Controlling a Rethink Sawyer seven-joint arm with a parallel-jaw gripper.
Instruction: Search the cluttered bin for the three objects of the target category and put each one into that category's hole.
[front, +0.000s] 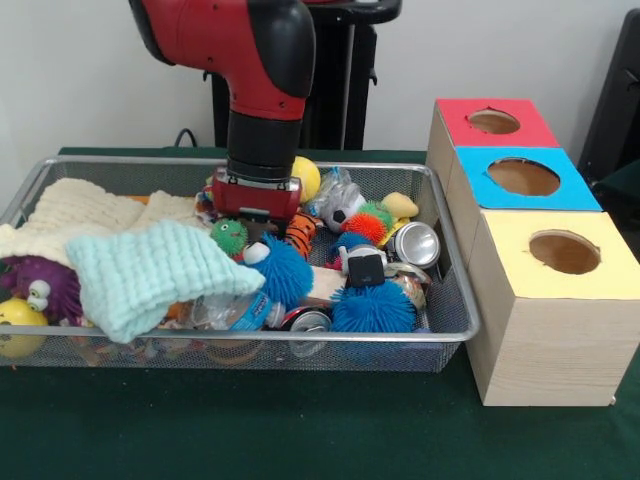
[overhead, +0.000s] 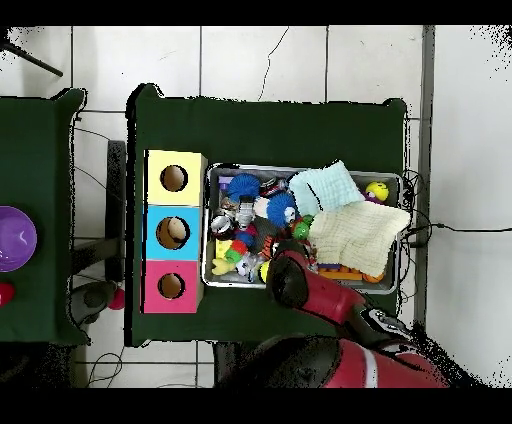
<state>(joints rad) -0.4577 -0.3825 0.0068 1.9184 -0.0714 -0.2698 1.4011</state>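
The wire mesh bin (front: 250, 338) is full of clutter. My gripper (front: 258, 222) reaches down into its back middle, its lower part sunk among the toys. The orange black-striped tiger (front: 299, 232) lies just right of it, touching or nearly so. A pale yellow plush (front: 400, 205) lies near the bin's back right. I cannot pick out a third plush animal. The red-faced hole (front: 493, 121) is the farthest of three on the wooden boxes right of the bin. In the overhead view the arm (overhead: 290, 280) covers the gripper, and the red hole (overhead: 171, 286) lies left of it.
Blue puffer balls (front: 372, 308), a green one (front: 229, 236), drink cans (front: 415, 243), a mint cloth (front: 150, 275), a cream cloth (front: 70, 215) and a yellow ball (front: 305, 178) crowd the bin. The blue-faced hole (front: 523, 177) and the yellow-faced hole (front: 565, 251) stand nearer the camera.
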